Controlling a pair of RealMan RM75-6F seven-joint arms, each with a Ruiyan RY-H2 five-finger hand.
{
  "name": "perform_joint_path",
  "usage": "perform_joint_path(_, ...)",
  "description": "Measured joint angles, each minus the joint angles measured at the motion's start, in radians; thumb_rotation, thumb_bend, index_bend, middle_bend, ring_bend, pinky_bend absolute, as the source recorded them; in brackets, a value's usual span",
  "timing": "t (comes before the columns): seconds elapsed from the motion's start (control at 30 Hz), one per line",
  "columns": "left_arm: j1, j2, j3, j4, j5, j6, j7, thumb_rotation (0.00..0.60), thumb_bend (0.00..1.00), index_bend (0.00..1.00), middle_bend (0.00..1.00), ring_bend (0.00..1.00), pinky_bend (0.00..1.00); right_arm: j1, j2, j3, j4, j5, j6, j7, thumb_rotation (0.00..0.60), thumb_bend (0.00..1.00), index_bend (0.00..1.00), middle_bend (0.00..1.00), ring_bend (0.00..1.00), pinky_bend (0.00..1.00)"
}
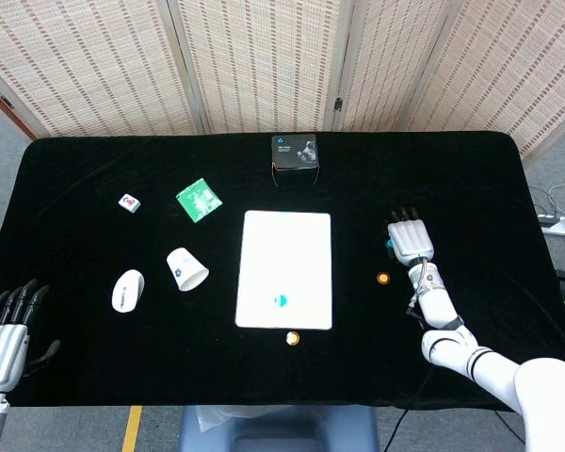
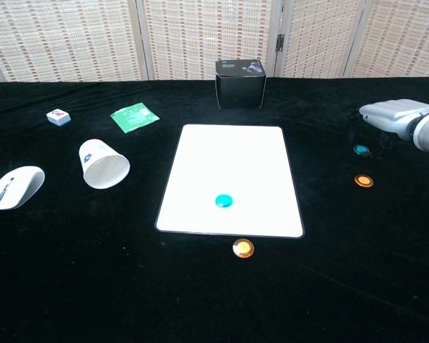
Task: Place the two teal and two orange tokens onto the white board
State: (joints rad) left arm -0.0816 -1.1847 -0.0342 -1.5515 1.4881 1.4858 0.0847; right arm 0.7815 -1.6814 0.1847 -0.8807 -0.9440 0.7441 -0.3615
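Where chest view crops, left hand [image 1: 2, 341] shows.

— How many tokens do you count?
— Four. Two teal: one teal token [image 2: 224, 201] on the white board [image 2: 232, 153], a second teal token [image 2: 360, 150] on the desk [image 2: 129, 286]. Two orange: one orange token [image 2: 243, 248] and another orange token [image 2: 363, 181].
— Boards?
— One.
— What else?
— One paper cup [image 2: 102, 163], one computer mouse [image 2: 15, 187], one green packet [image 2: 134, 117], one black box [image 2: 239, 83], one small white cube [image 2: 58, 117].
— Hands?
— Two: the right hand [image 2: 395, 114] and the left hand [image 1: 5, 337].
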Motion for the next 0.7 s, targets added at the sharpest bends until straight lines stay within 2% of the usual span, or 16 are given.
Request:
perform_joint_path(0.4,0.000,-0.003,0.000,0.005,-0.007,-0.006,-0.001,0.600,0.33,0.06,0.00,0.03,0.00,0.000,-0.028,0.010,0.060,-0.013,-0.024,0.013,0.600,0.44,0.40,0.15,0.00,0.00)
perform_joint_path(0.7,-0.002,-0.004,-0.001,0.008,-0.010,-0.011,-0.001,0.600,0.33,0.06,0.00,0.03,0.00,0.000,-0.040,0.018,0.083,-0.017,-0.035,0.010,0.600,0.44,0.45,0.18,0.00,0.00)
